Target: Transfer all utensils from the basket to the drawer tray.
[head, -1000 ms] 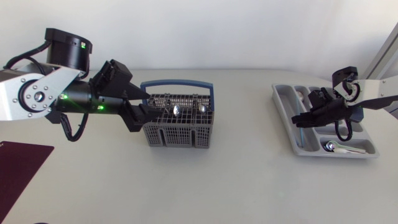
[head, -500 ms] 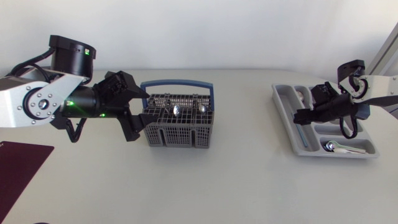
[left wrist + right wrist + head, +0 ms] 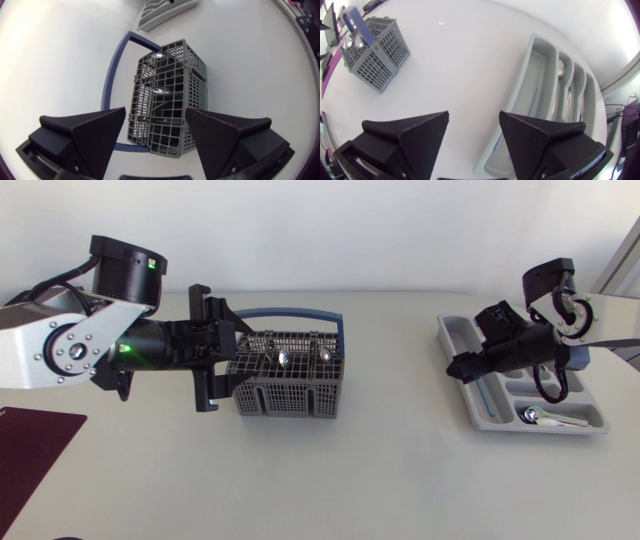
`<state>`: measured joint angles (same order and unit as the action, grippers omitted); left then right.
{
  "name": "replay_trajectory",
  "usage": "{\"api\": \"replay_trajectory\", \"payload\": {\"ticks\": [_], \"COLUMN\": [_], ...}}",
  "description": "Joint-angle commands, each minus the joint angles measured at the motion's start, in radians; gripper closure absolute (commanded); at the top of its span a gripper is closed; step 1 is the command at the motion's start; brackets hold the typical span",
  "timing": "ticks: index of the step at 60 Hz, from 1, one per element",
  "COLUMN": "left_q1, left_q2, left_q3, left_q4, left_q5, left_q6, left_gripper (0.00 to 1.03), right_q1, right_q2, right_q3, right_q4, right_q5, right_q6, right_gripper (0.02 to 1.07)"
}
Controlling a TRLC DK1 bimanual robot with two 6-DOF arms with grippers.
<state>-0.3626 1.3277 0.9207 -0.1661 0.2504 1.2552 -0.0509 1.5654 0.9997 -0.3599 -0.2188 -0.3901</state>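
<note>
Left gripper (image 3: 155, 111) and right gripper (image 3: 474, 114) gape wide, gripping nothing.

The right arm (image 3: 515, 350) partly covers the drawer tray (image 3: 452, 335); the basket (image 3: 290, 395) half hides the utensils (image 3: 285, 358).

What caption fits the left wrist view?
Open left gripper facing the grey utensil basket, with the drawer tray across the table beyond.

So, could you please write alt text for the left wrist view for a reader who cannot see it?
The left tool stands open, its black wedge fingers astride the near end of a grey basket with a blue handle. Two spoon bowls show inside it, and the grey drawer tray lies far beyond on the white table.
</note>
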Motion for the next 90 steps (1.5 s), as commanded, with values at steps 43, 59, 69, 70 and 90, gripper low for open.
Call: {"api": "replay_trajectory", "payload": {"ticks": [43, 59, 69, 70, 90], "left_q1": [-0.045, -0.052, -0.058, -0.061, -0.073], "left_q2": [0.228, 0.245, 0.252, 0.251, 0.252], "left_q3": [0.113, 0.133, 0.132, 0.132, 0.129], "left_q4": [0.077, 0.077, 0.069, 0.069, 0.069], "left_q5": [-0.108, -0.114, -0.126, -0.126, -0.137], "left_q6": [0.391, 0.406, 0.412, 0.412, 0.414], "left_gripper": [0.71, 0.84, 0.95, 0.97, 1.0], "right_q1": [0.126, 0.114, 0.103, 0.102, 0.092], "right_q2": [-0.099, -0.085, -0.093, -0.094, -0.104], "right_q3": [-0.073, -0.075, -0.088, -0.092, -0.107], "right_q4": [-0.021, -0.017, -0.017, -0.017, -0.014], "right_q5": [0.004, 0.004, 0.001, 0.002, -0.001], "right_q6": [-0.013, -0.032, -0.044, -0.044, -0.05], "right_gripper": [0.33, 0.33, 0.33, 0.33, 0.33]}}
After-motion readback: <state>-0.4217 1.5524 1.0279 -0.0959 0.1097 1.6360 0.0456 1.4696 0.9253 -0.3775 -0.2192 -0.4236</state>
